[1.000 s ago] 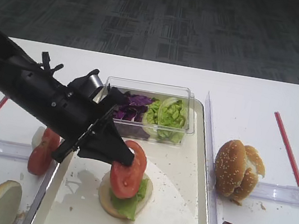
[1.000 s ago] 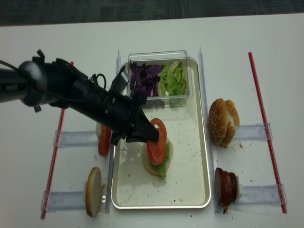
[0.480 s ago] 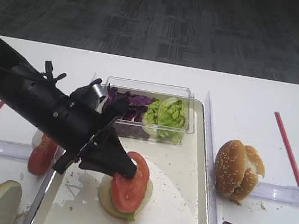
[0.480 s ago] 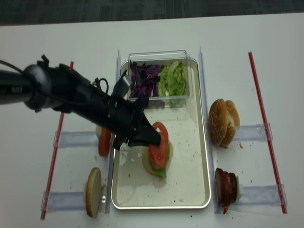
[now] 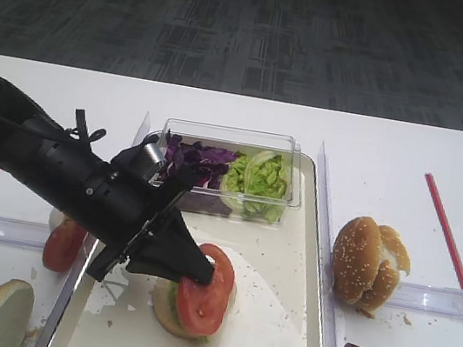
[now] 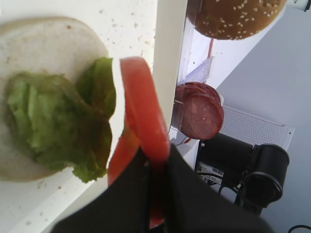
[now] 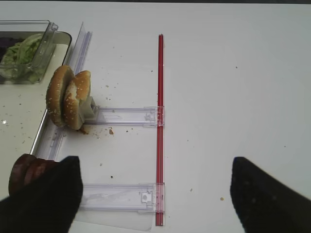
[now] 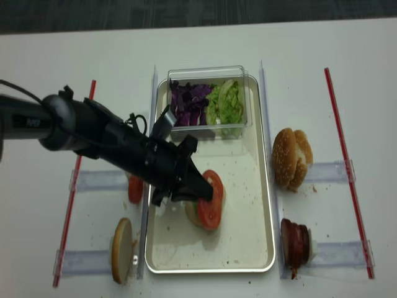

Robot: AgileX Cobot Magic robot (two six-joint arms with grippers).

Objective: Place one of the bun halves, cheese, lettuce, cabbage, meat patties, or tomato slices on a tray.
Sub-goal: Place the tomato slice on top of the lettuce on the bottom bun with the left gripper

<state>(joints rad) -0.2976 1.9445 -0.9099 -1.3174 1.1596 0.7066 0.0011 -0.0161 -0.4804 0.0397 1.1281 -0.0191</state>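
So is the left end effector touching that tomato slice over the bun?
Touching. The left wrist view shows the left end effector shut on the tomato slice, pinching its edge above the lettuce.

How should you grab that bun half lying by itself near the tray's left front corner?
Judging by its pose, the lone bun half stands on edge, so it seems best to come from straight above and pinch its upper rim, one of the fingers on the seedless crust, the other on the pale cut face.
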